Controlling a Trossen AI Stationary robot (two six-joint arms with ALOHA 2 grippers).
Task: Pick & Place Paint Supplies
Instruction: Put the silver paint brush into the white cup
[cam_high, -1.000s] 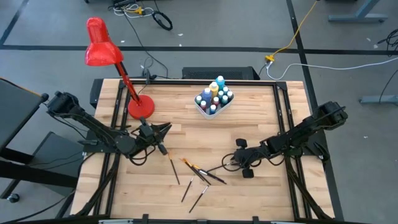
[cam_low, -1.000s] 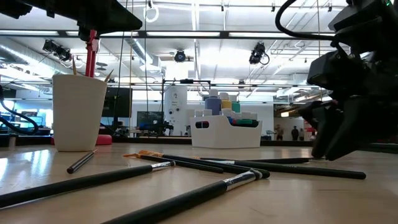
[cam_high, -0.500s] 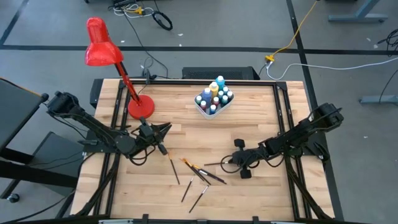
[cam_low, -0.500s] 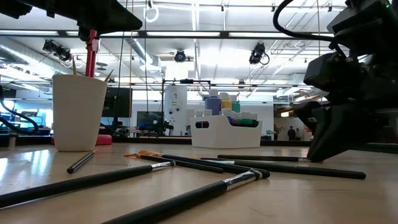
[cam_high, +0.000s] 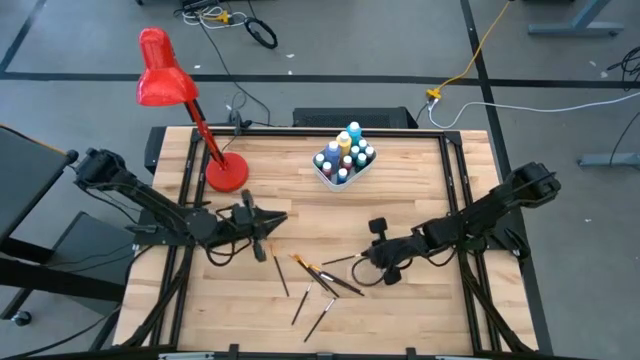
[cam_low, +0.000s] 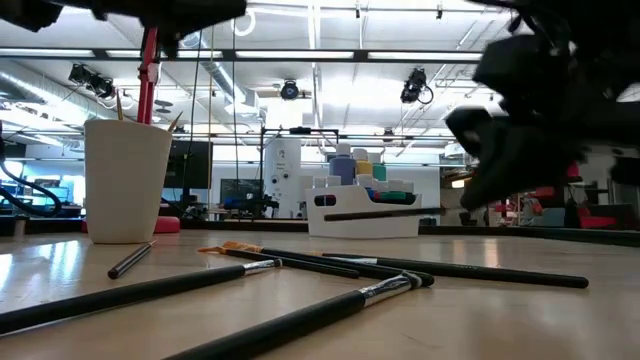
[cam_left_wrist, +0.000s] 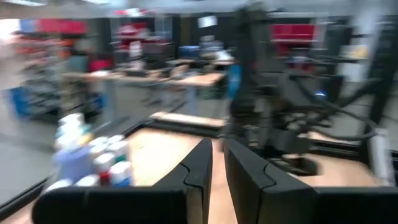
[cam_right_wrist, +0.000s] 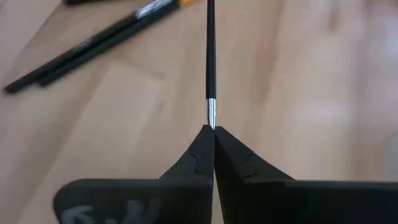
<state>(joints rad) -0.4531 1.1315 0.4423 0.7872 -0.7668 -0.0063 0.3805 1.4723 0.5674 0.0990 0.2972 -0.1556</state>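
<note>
My right gripper (cam_right_wrist: 212, 130) is shut on one thin dark paintbrush (cam_high: 340, 260) over the table's middle, near the front. The low view shows that brush (cam_low: 380, 213) level in the air before the white tray. Several more brushes (cam_high: 312, 282) lie flat on the wood. Small paint bottles (cam_high: 343, 155) stand in the tray (cam_high: 322, 172) at the far side. My left gripper (cam_high: 268, 222) hovers left of the brushes with a narrow gap between its fingers (cam_left_wrist: 200, 168) and nothing in it. The beige cup (cam_low: 125, 180) stands on the table with brush tips poking out. My right gripper pinches the paintbrush between its two fingertips at the silver ferrule (cam_right_wrist: 211, 114), at the bristle end. The fingers come from the table's right, slanting down, in line with the brush. The dark handle (cam_right_wrist: 210, 43) sticks straight out beyond them, and the brush is lifted clear of the table.
A red desk lamp (cam_high: 165, 85) stands on its round base (cam_high: 227, 172) at the far left of the table. The loose brushes (cam_low: 300, 265) lie crossed in front of the low camera. Bare wood (cam_high: 420, 200) lies between the tray and my right arm.
My right gripper has risen from the table and shifted a little toward the left edge, taking one brush with it. That brush lay on the wood before and now hangs level in the air. My left gripper has moved slightly toward the table's right.
</note>
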